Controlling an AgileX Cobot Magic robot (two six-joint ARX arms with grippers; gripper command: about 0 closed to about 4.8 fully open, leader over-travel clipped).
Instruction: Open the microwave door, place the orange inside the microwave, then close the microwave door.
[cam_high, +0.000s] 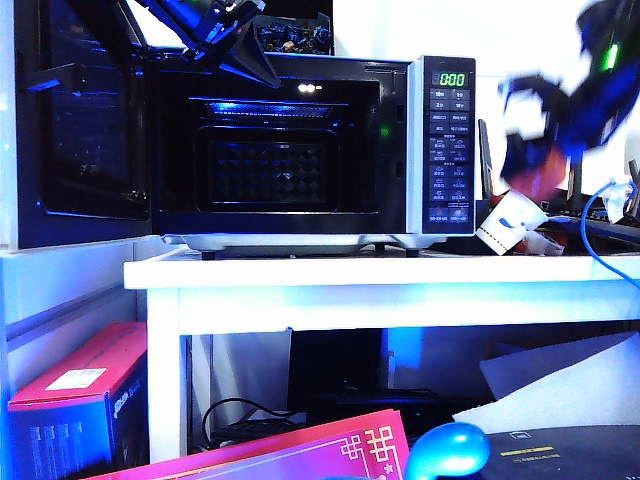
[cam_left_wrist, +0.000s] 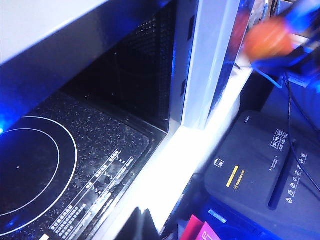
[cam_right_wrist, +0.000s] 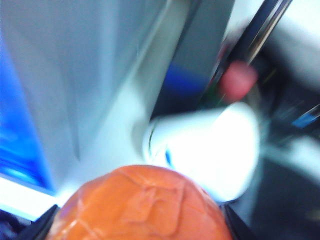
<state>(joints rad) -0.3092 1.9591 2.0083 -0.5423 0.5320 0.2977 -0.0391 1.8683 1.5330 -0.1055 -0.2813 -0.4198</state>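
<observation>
Orange (cam_right_wrist: 142, 205) sat clamped in the right gripper (cam_high: 545, 140), up in the air beside the microwave (cam_high: 300, 150), above a paper cup (cam_high: 510, 222). Door (cam_high: 75, 125) hung wide open. Left gripper (cam_high: 225, 30) hovered over the cavity's top edge, couldn't tell its jaws.

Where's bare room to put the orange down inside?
The microwave cavity floor, around the ringed turntable, is bare; door swung wide. Left end effector hovers above the opening. Right of the control panel is crowded: paper cup, cables, right end effector holding the orange.

Glossy glass microwave door (cam_high: 85, 125); dimpled, waxy-skinned orange (cam_right_wrist: 142, 207).
</observation>
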